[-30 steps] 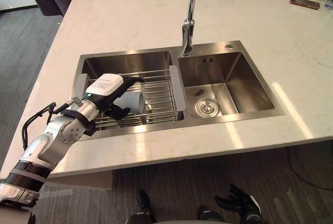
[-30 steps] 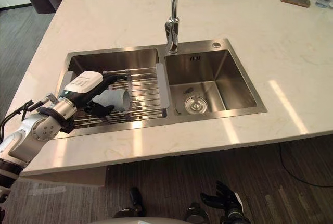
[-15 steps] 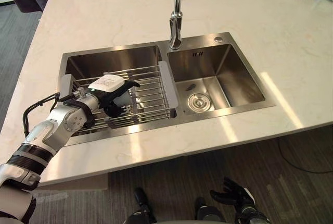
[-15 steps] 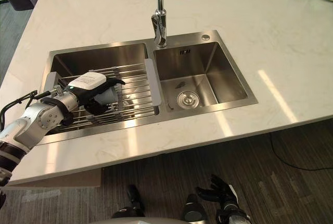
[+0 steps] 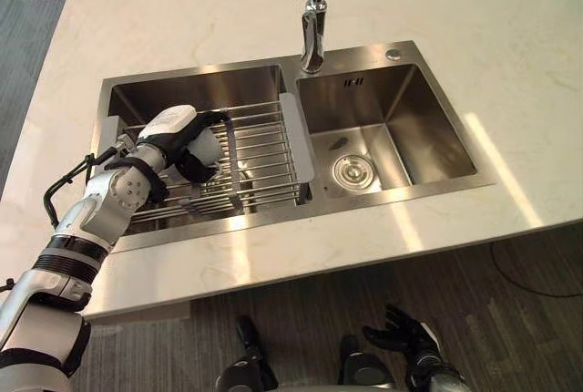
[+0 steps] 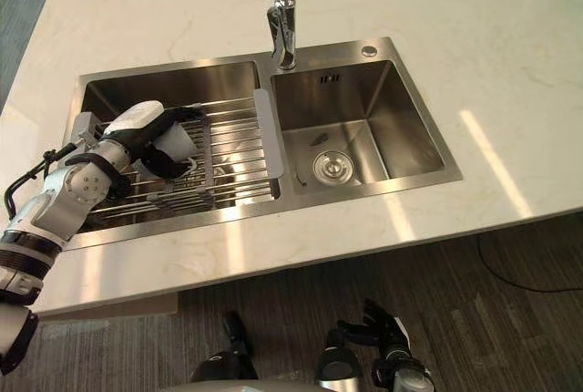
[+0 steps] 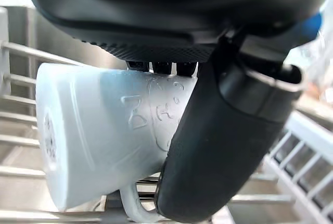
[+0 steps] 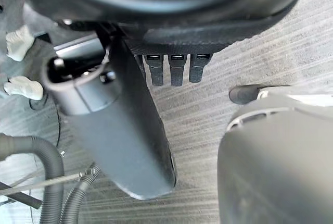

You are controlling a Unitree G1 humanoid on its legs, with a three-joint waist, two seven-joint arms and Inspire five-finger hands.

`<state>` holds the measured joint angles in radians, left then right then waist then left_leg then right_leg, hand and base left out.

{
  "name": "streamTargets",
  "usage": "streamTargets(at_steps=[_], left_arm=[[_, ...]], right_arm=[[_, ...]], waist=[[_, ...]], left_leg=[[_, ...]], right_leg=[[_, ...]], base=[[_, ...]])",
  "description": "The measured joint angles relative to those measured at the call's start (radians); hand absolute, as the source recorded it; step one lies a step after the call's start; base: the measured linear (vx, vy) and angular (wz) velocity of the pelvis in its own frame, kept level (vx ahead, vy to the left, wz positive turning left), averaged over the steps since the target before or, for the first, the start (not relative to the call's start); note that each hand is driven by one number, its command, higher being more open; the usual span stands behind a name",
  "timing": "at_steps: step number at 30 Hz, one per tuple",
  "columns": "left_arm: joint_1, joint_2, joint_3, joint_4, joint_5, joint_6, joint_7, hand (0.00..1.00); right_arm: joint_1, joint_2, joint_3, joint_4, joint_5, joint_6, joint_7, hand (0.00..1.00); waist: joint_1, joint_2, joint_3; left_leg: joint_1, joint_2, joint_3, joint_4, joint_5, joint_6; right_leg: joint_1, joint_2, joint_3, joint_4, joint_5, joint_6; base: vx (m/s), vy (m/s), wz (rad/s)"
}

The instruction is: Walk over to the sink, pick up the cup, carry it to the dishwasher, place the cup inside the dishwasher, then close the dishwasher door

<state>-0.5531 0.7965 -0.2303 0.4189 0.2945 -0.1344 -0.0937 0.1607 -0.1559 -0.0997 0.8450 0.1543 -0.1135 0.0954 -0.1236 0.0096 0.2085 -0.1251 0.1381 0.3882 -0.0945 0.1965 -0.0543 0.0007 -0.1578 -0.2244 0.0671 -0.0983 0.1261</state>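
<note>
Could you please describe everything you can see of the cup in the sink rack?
The cup is pale, whitish and smooth, with raised lettering on its wall and a small handle. It lies on its side at the wire rack over the left sink basin; whether it touches the bars is unclear. The left robot hand is open round it, thumb across its wall.

Kitchen, pale marble-look island counter, double steel sink (wire rack over one basin), tall tap
</note>
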Motion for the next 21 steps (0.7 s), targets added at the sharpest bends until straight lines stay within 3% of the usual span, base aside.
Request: streamTargets(at_steps=[7, 12, 13, 21], left_arm=[[0.111, -0.084, 0.105, -0.035, 0.001, 0.0, 0.093, 0.9], [0.174, -0.12, 0.171, -0.067, 0.002, 0.012, 0.099, 0.9], [0.185, -0.125, 0.179, -0.071, 0.002, 0.012, 0.103, 0.3], [0.227, -0.152, 0.225, -0.109, 0.024, 0.027, 0.114, 0.3]], right_arm=[[0.004, 0.003, -0.002, -0.001, -0.002, -0.004, -0.017, 0.9], [0.007, 0.003, -0.002, 0.0, -0.013, -0.005, -0.02, 0.9], [0.007, 0.003, -0.002, 0.0, -0.023, -0.005, -0.021, 0.9], [0.004, 0.01, -0.006, -0.01, -0.039, -0.005, -0.023, 0.9]], waist=[[0.007, 0.0, 0.003], [0.027, -0.001, 0.004], [0.029, -0.001, 0.004], [0.043, -0.007, 0.007]], left_leg=[[0.014, -0.002, -0.013, 0.0, -0.002, -0.002], [0.02, -0.001, -0.018, -0.001, -0.009, -0.01], [0.021, -0.002, -0.02, -0.001, -0.009, -0.009], [0.031, -0.005, -0.026, 0.0, -0.014, -0.009]], right_leg=[[0.029, 0.001, -0.012, -0.015, 0.0, 0.0], [0.035, 0.001, -0.013, -0.015, -0.001, -0.001], [0.037, 0.001, -0.015, -0.016, -0.002, -0.001], [0.06, 0.0, -0.026, -0.031, -0.002, -0.001]], base=[[0.02, -0.006, 0.04], [0.0, 0.0, 0.0], [0.0, 0.006, 0.06], [0.0, 0.0, 0.02]])
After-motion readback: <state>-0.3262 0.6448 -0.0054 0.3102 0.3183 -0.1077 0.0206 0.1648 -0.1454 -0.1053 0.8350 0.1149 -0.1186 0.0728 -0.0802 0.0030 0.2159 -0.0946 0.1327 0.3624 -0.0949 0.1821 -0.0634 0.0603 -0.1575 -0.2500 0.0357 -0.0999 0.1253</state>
